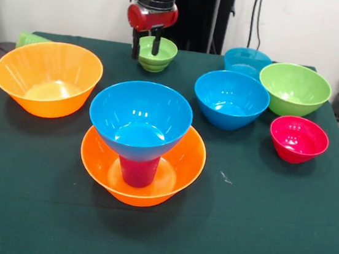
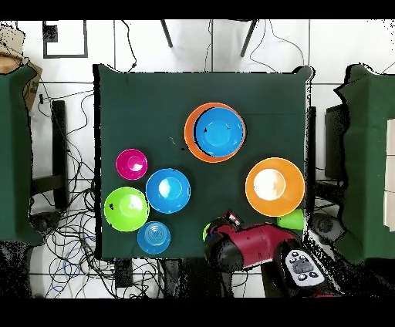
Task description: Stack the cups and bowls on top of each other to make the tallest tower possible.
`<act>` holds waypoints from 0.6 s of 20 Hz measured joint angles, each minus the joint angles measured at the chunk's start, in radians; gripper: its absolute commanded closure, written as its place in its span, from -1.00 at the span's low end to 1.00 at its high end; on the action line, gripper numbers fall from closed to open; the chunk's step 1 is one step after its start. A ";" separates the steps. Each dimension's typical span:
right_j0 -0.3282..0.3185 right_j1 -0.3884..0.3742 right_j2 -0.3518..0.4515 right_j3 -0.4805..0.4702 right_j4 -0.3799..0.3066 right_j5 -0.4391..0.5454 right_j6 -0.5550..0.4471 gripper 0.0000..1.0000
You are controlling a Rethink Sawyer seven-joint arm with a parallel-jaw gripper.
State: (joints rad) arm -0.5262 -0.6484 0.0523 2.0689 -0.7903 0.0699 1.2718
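Observation:
The tower stands at the table's middle front: a wide orange bowl (image 1: 185,161) holds an upturned purple-magenta cup (image 1: 138,171), and a blue bowl (image 1: 139,118) sits on the cup. From above the tower (image 2: 215,133) shows as blue inside orange. My gripper (image 1: 145,48) hangs at the far side over a small lime green bowl (image 1: 161,56). It is open, one finger outside the bowl's left rim and one inside. A light green cup (image 1: 28,39) lies on its side behind the second orange bowl (image 1: 47,78).
On the right in the front view stand a blue bowl (image 1: 230,99), a teal-blue bowl (image 1: 247,61), a larger lime green bowl (image 1: 294,88) and a red-pink bowl (image 1: 298,138). The arm (image 2: 258,247) hides most of the small green bowl from above.

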 measured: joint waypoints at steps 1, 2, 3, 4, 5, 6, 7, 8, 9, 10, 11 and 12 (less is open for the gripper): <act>-0.001 0.003 0.002 -0.002 -0.001 0.000 0.000 -1.00; -0.001 0.005 0.005 -0.003 -0.001 0.000 0.000 -1.00; -0.002 0.007 0.007 -0.003 -0.001 0.000 0.000 -1.00; -0.004 0.009 0.012 -0.003 -0.001 0.002 0.000 -1.00; -0.008 0.012 0.018 -0.004 -0.001 0.006 0.000 -1.00; -0.011 0.014 0.023 -0.005 -0.001 0.009 0.000 -1.00; -0.015 0.018 0.027 -0.007 -0.001 0.015 0.000 -1.00; -0.016 0.021 0.029 -0.009 -0.001 0.018 0.000 -1.00; -0.020 0.029 0.032 -0.013 -0.001 0.027 0.000 -1.00; -0.020 0.032 0.033 -0.014 -0.001 0.028 0.000 -1.00; -0.021 0.048 0.034 -0.023 -0.002 0.035 0.000 -1.00; -0.020 0.055 0.034 -0.027 -0.004 0.035 0.000 -1.00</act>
State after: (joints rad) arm -0.5466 -0.5930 0.0864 2.0415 -0.7941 0.1049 1.2718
